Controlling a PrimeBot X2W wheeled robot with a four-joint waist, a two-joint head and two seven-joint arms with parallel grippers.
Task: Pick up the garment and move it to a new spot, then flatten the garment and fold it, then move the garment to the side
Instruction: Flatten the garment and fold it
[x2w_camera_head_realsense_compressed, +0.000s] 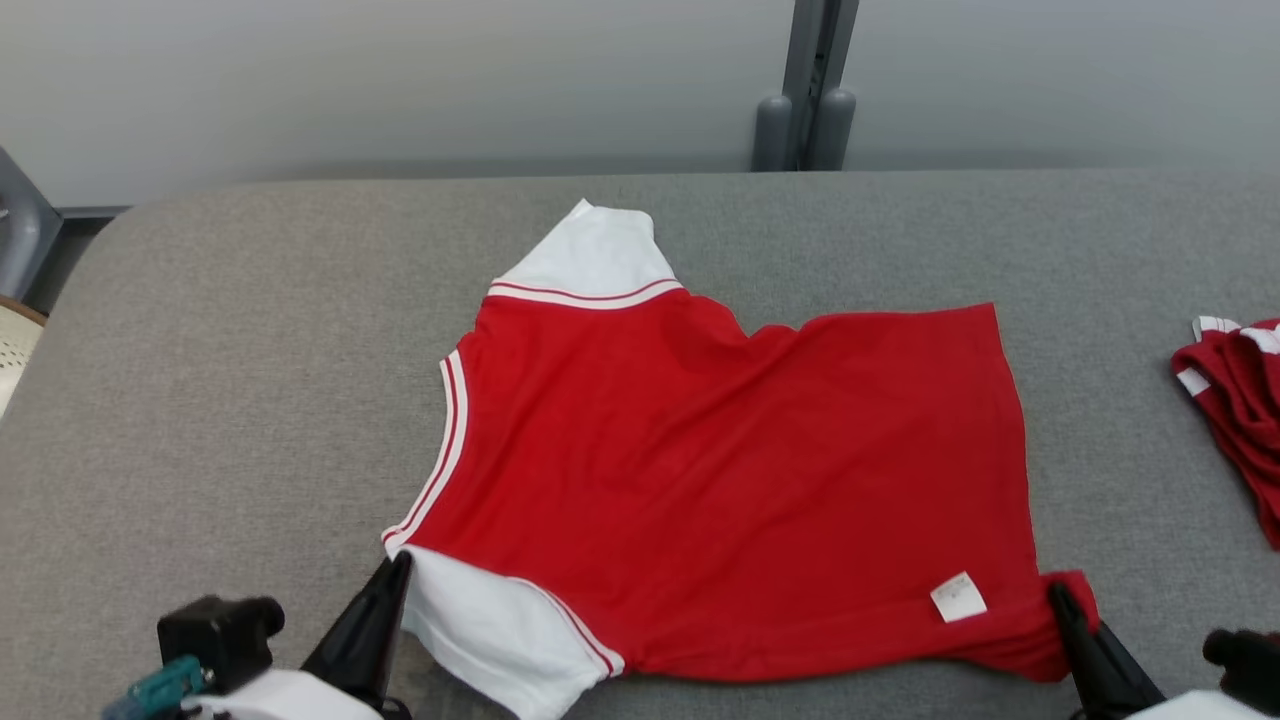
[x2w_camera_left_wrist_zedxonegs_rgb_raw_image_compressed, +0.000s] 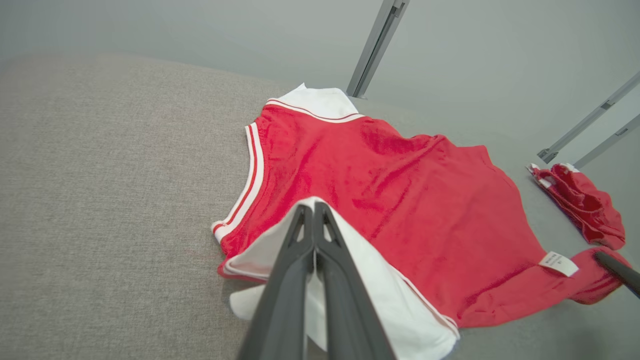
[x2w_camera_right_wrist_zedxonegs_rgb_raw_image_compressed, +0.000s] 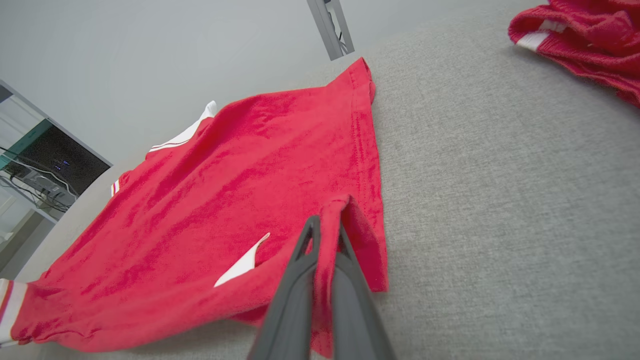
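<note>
The red garment with white sleeves lies spread on the grey padded surface, reaching from one of my grippers to the other. My left gripper has its fingers pressed together on the edge of the near white sleeve. My right gripper pinches the red hem corner between its fingers, just beside the white label. A bunched second garment lies out past my right gripper, apart from it.

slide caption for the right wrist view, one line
Right pincer shut on the hem corner of the red shirt, spread on the grey surface; a second red garment bunched beyond.
</note>
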